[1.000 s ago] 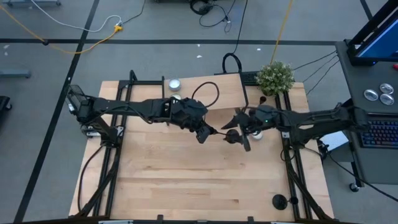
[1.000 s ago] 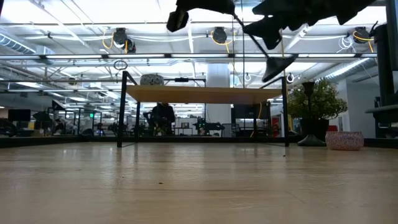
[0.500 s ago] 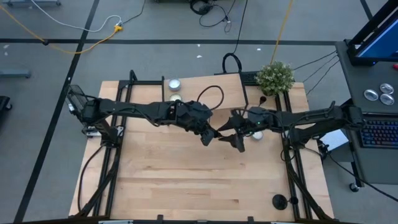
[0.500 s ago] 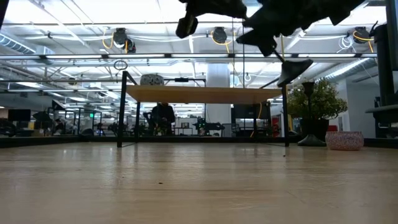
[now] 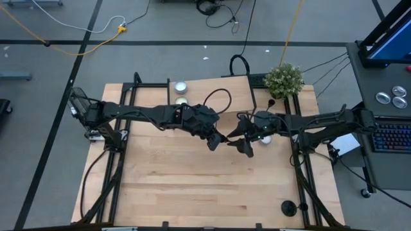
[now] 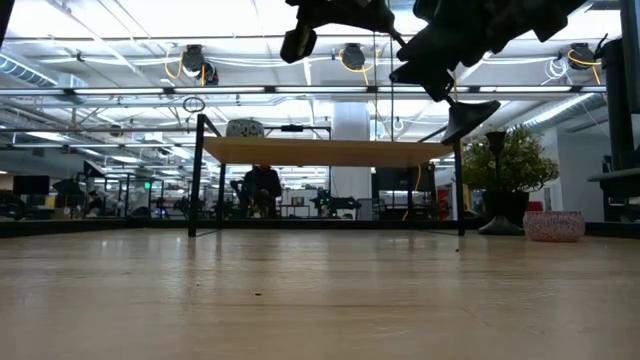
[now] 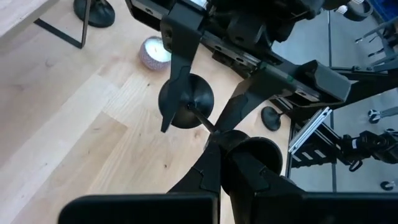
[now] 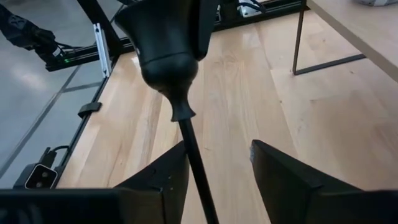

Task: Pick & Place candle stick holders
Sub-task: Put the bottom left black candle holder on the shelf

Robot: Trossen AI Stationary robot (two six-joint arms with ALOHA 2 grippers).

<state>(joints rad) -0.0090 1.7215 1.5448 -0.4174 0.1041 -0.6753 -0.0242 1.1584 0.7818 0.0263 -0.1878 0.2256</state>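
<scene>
A matte-black candle stick holder hangs in the air between my two grippers above the table's middle. Its thin stem (image 7: pixel 200 117) ends in a round disc base (image 7: pixel 185 99), which also shows in the low view (image 6: pixel 470 108). My left gripper (image 5: pixel 217 138) is shut on the end opposite the disc. My right gripper (image 5: pixel 239 142) is open. Its fingers (image 7: pixel 177 68) stand on either side of the disc end, and the stem (image 8: pixel 191 149) runs between them. I cannot tell whether they touch it. My left gripper pinches the holder at the stem's end away from the disc (image 7: pixel 213 129), where a bell-shaped part (image 8: pixel 165 43) shows beside its finger. The fingers come slanting down from the table's left, along the stem. The holder is lifted clear, slanting down toward the disc.
A raised wooden shelf (image 5: pixel 231 96) at the back carries two tealights (image 5: pixel 180 86). Another tealight (image 7: pixel 153 54) sits on the table under my right arm. One more black holder (image 6: pixel 497 180) stands by the plant (image 5: pixel 284 79), and another (image 5: pixel 289 206) at the near right corner.
My left gripper has carried the holder a little toward the table's right edge. My right gripper has come toward the table's left, so its open fingers now stand around the holder's disc end. The holder stays lifted clear.
</scene>
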